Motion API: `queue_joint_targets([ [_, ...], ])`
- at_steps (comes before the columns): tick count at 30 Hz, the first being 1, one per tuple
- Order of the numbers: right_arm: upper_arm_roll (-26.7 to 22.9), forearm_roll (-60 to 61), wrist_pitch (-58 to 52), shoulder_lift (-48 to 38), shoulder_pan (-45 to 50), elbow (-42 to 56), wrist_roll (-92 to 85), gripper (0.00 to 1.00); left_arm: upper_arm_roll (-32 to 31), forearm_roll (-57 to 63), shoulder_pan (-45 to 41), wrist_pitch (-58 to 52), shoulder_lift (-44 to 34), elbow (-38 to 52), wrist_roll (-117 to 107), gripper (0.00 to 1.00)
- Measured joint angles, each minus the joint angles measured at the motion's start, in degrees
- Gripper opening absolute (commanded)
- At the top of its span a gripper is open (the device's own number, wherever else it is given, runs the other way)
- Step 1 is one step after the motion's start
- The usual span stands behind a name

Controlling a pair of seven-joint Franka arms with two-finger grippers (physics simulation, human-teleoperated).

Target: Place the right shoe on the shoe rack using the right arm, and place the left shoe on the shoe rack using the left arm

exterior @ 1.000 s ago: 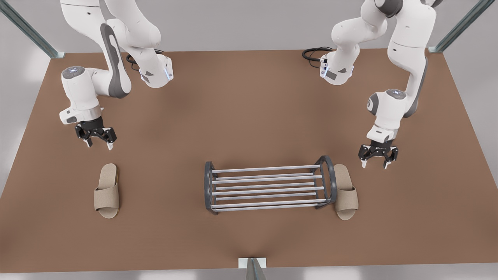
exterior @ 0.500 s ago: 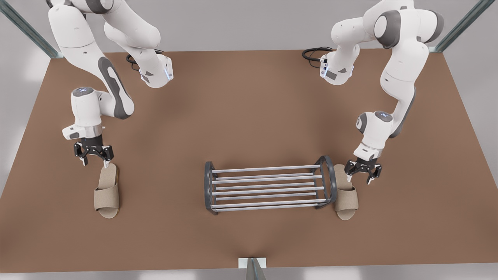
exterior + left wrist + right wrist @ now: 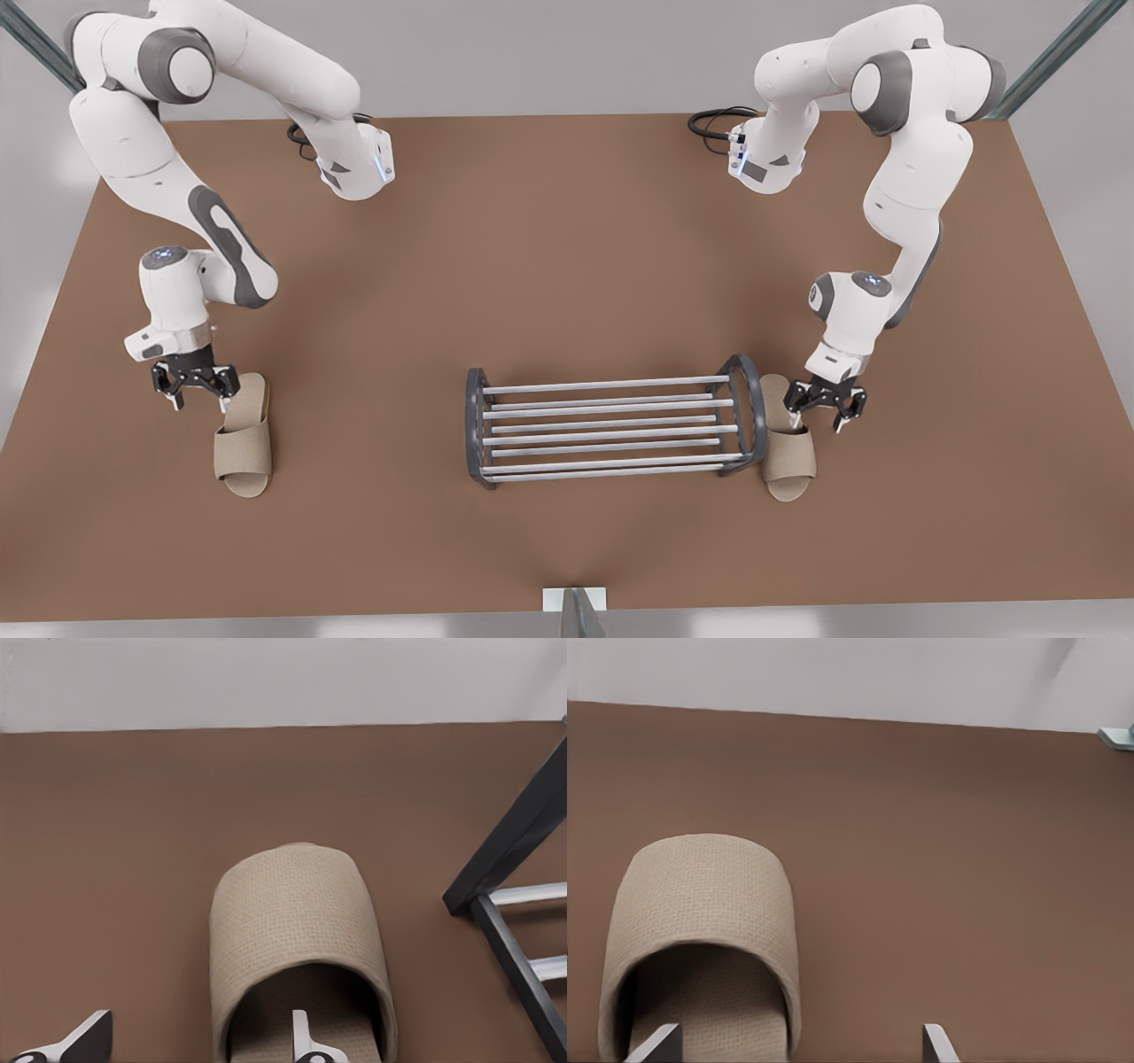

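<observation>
Left end effector is hanging open, empty, over left shoe just beside the rack; lifting's probably risking a frame snag; right end effector, far from the rack, is gaping empty over right shoe.

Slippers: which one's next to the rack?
The slipper at the front view's right, beside the rack's end frame, left hand open over its heel. The other slipper lies far off.

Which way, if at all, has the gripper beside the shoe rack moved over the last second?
Yes. The left gripper has dropped and shifted toward the shoe rack's dark end frame, and now straddles the left shoe's heel edge.
</observation>
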Motion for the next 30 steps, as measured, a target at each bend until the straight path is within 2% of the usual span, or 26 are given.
queue_joint_targets([
  [6, 0.9, -4.0, 0.2, 2.7, -0.2, 2.1, -0.5, 1.0, 0.0, 0.0, -0.1, 0.0, 1.7, 1.7, 0.0, 0.98],
  [8, 0.9, -4.5, 0.2, 3.6, 0.1, 2.9, -0.7, 1.0, 0.0, 0.0, -0.2, 0.0, 1.9, 1.9, 0.0, 0.91],
  [10, 0.9, -4.8, 0.2, 5.1, 0.5, 4.3, -0.8, 1.0, 0.0, 0.0, -0.2, 0.0, 2.0, 2.1, 0.0, 0.91],
  [13, 0.9, -5.1, 0.3, 6.8, 0.6, 5.9, -1.0, 1.0, 0.0, 0.0, -0.3, 0.0, 2.3, 2.7, 0.0, 0.74],
  [16, 0.9, -5.5, 0.3, 7.0, 0.4, 6.1, -1.1, 1.0, 0.0, 0.2, -0.4, 0.0, 2.7, 3.3, 0.0, 0.66],
  [17, 0.9, -5.6, 0.3, 7.0, 0.2, 6.1, -1.2, 1.0, 0.0, 0.2, -0.4, 0.0, 2.8, 3.4, 0.0, 0.58],
  [22, 0.8, -7.1, 0.3, 7.8, -0.5, 6.7, -1.4, 1.0, 0.0, 0.4, 0.1, 0.0, 2.7, 3.5, 0.0, 0.38],
  [25, 0.7, -7.6, 0.3, 8.5, -0.6, 7.3, -1.5, 1.0, 0.0, 0.2, 0.3, 0.0, 2.6, 3.5, 0.1, 0.21],
  [30, 0.7, -7.8, 0.3, 8.9, -0.4, 8.0, -1.6, 1.0, -0.2, -0.2, 0.0, -0.3, 1.3, 6.1, -0.3, 0.21],
])
